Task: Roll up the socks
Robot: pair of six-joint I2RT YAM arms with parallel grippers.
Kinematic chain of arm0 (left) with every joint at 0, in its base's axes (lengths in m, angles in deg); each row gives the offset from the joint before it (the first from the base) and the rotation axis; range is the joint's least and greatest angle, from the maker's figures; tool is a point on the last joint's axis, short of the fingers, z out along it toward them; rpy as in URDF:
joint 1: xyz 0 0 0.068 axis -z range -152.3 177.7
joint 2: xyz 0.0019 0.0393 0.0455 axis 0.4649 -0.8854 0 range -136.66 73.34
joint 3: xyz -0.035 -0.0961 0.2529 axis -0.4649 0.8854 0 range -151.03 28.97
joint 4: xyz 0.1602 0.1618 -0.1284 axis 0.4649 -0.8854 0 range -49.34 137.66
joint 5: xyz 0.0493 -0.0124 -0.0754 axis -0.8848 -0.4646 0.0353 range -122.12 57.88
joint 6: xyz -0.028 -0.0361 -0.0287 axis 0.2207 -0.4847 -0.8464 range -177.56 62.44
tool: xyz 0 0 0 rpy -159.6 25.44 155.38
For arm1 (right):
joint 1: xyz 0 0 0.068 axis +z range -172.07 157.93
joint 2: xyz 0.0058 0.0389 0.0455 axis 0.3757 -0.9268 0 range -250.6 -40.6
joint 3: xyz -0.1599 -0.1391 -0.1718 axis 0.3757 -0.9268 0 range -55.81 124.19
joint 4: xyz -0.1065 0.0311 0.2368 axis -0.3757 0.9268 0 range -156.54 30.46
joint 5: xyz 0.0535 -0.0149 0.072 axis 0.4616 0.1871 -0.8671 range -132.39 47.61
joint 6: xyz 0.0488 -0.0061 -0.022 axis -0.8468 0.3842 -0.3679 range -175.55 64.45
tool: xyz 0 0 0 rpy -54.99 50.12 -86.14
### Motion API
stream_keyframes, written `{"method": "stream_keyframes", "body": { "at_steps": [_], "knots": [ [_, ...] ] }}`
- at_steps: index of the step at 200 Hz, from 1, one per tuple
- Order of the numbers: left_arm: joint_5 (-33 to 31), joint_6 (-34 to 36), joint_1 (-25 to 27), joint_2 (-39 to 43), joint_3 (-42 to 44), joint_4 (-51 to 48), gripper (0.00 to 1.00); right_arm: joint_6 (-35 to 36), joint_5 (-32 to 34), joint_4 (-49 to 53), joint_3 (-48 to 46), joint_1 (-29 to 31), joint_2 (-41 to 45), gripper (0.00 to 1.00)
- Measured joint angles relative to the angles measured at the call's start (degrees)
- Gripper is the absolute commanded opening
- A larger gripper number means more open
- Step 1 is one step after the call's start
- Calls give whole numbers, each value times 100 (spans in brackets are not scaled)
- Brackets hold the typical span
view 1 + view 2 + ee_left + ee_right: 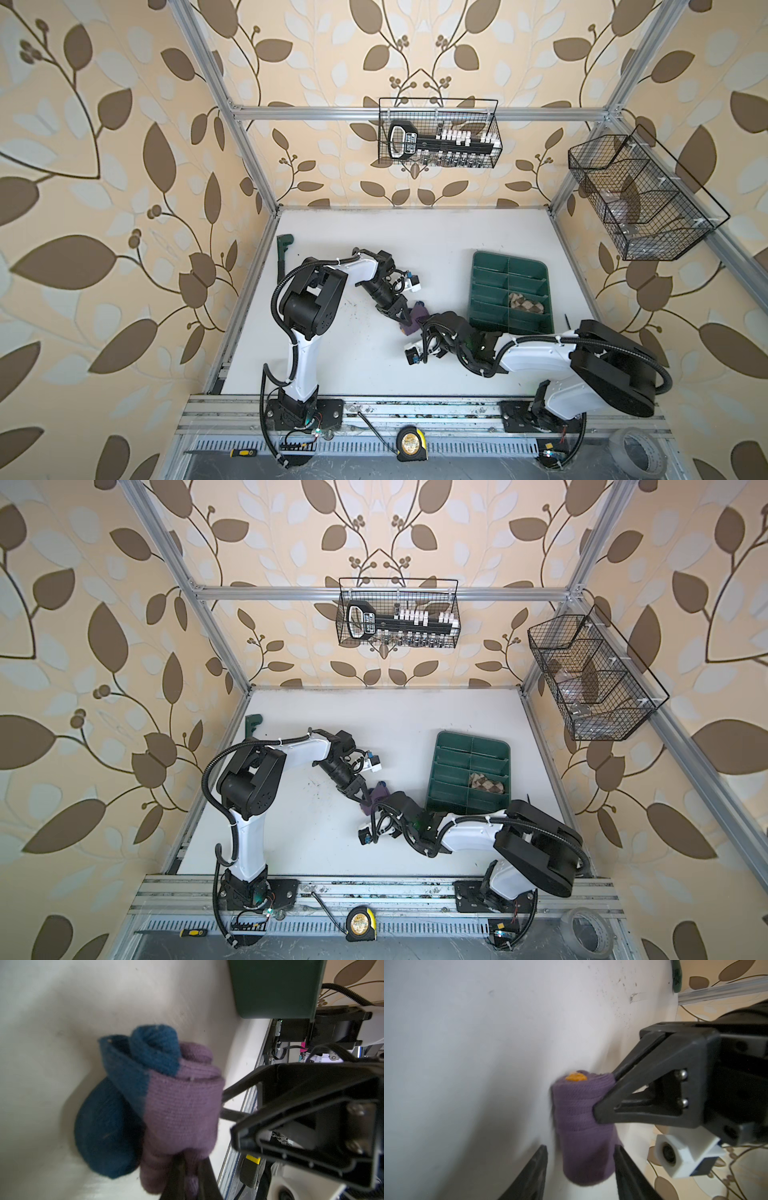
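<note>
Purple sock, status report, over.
Left claw shut on purple sock, rolled. Right claw open, straddling it. Beige sock in green tray. Nothing blocking.

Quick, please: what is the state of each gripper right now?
Left gripper: shut on the rolled purple sock.
Right gripper: open, jaws on either side of the sock, not clamping it.

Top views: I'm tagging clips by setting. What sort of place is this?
Likely a robot test cell, not a home: an aluminium frame boxes in a white table, leaf wallpaper lines the walls, and the left arm and right arm mount on a front rail.
</note>
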Motion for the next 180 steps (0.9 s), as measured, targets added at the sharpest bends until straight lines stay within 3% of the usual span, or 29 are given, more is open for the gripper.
{"method": "stream_keyframes", "body": {
  "at_steps": [75, 96, 122, 148, 180],
  "knots": [
    [92, -103, -61, -162, -133, -168, 0, 256, -208, -214, 236, -197, -643, 50],
    [85, -109, -72, -175, -153, -205, 0, 299, -238, -50, 391, -219, -723, 41],
    [39, -122, -98, -184, -153, -247, 0, 247, -240, 184, 586, -223, -813, 13],
    [4, -181, -133, -155, -101, -212, 0, 81, -315, 546, 800, -262, -835, 0],
    [-81, -271, -144, 59, 116, 57, 18, -98, -393, 977, 1032, -293, -839, 0]
  ]
}}
